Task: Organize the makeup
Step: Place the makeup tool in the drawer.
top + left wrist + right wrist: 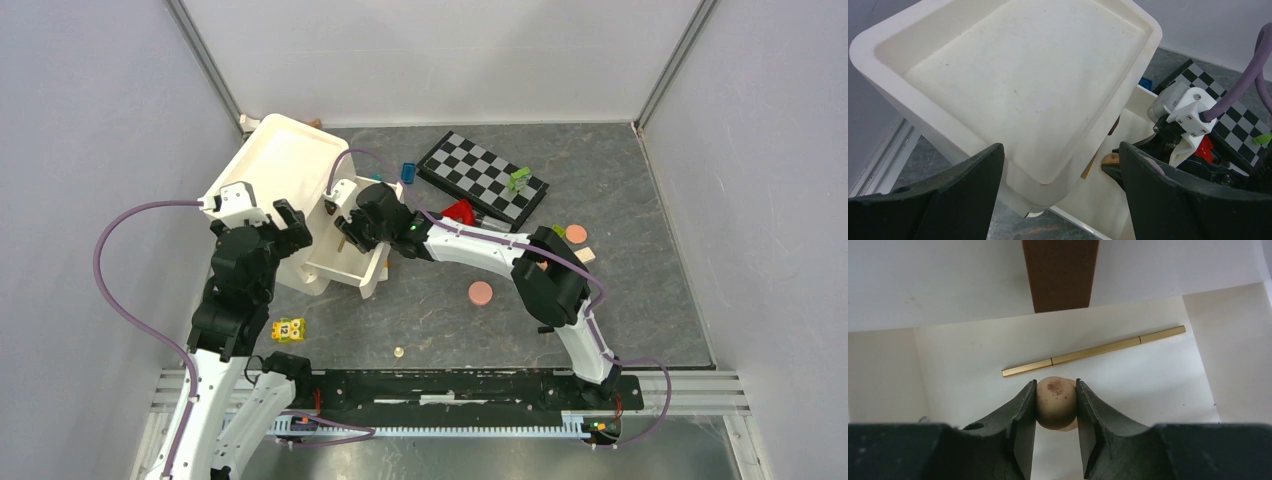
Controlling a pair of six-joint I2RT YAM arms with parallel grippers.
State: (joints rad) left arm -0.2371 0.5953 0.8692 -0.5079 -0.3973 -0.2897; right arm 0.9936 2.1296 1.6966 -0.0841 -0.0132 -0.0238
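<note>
**Q:** Two arms in shot. What sits closest to the lens?

**A:** In the right wrist view, the right gripper (1055,384) pinches a speckled beige ball (1055,407) at lower centre, over a white compartment (963,355). Just beyond lies a thin gold stick (1093,351), slanting up to the right. A brown slab (1060,272) stands at the top edge.

**Q:** And the left gripper (1062,147)?

**A:** Its jaws are spread wide, framing the corner of a tilted white tray (1013,75). Whether they touch it is hard to say.

**Q:** Further out?

**A:** From above, one pink disc (481,294) lies on the table at centre frame. A second pink disc (576,233) sits up and right of it, below the checkerboard (483,177).
</note>
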